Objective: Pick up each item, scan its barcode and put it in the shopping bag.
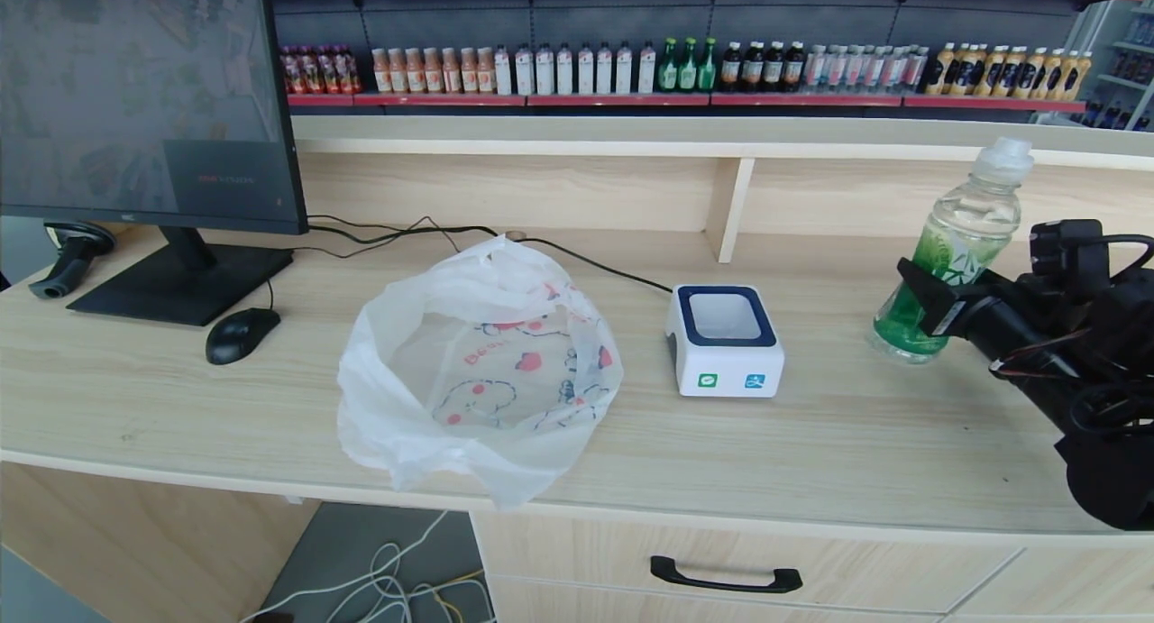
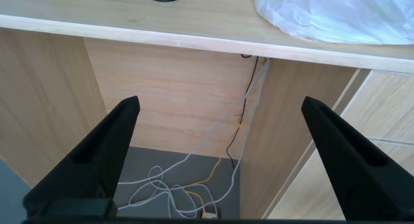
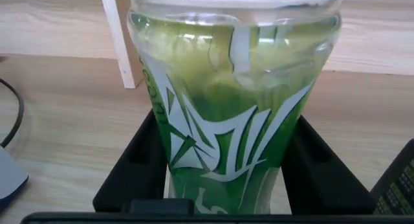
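A clear bottle [image 1: 960, 244] of green drink with a white cap is held slightly tilted in the air over the right of the wooden counter [image 1: 856, 443]. My right gripper [image 1: 915, 291] is shut on the bottle's lower half; in the right wrist view the bottle [image 3: 226, 107] sits between the black fingers [image 3: 136, 169], both touching it. The white barcode scanner [image 1: 726, 339] sits mid-counter, to the left of the bottle. An open white shopping bag [image 1: 482, 371] with red prints lies left of the scanner. My left gripper [image 2: 220, 114] is open and holds nothing, above counter height and out past the front edge, with the bag [image 2: 336, 17] beyond it.
A monitor [image 1: 144, 100], a black mouse [image 1: 239, 333] and a handheld scanner [image 1: 68, 258] occupy the counter's left end. Cables [image 1: 406, 235] run along the back. A drawer handle [image 1: 726, 576] is below the front edge; loose wires [image 2: 194, 185] lie on the floor.
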Available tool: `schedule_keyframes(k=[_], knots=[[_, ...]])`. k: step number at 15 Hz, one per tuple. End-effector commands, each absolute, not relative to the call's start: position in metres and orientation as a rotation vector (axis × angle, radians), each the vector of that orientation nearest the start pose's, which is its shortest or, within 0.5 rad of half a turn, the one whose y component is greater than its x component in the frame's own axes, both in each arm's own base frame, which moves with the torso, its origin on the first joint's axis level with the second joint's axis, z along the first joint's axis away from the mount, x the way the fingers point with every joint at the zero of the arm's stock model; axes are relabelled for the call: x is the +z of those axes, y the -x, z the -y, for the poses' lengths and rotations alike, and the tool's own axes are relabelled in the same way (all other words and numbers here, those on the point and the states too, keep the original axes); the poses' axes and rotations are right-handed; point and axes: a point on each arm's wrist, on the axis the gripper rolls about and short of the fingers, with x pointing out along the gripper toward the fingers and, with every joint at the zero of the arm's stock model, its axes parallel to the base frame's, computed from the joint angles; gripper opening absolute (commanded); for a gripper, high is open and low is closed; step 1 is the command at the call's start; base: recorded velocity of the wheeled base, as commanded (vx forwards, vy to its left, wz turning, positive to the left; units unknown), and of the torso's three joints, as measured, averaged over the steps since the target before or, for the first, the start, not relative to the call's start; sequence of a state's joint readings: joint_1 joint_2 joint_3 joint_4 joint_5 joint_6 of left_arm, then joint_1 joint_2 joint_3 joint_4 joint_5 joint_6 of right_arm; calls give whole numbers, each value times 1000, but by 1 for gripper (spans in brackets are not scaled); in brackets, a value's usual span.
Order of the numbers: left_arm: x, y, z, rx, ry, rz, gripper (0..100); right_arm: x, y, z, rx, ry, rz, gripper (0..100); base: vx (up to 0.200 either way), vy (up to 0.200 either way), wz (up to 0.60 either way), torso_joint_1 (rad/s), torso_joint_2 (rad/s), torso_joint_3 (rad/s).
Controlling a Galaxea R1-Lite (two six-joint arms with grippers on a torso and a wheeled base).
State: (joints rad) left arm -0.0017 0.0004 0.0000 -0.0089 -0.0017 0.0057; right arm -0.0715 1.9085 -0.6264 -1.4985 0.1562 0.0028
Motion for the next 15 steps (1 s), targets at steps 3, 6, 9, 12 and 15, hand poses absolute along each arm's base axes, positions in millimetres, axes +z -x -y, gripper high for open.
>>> schedule_keyframes(k=[3,6,9,12,15], knots=[[76,23,0,-3,-6,9,100,178,-276,11,187,67,247,0,0,0,0,0,0,0],[76,23,0,-3,-5,8,100,176,-245,3,211,61,224,0,0,0,0,0,0,0],[76,23,0,-3,-5,8,100,180,-236,-1,227,59,238,0,0,0,0,0,0,0],[76,23,0,-3,-5,6,100,172,-232,-2,234,53,204,0,0,0,0,0,0,0],[76,23,0,-3,-5,8,100,166,-237,-2,233,49,175,0,0,0,0,0,0,0]])
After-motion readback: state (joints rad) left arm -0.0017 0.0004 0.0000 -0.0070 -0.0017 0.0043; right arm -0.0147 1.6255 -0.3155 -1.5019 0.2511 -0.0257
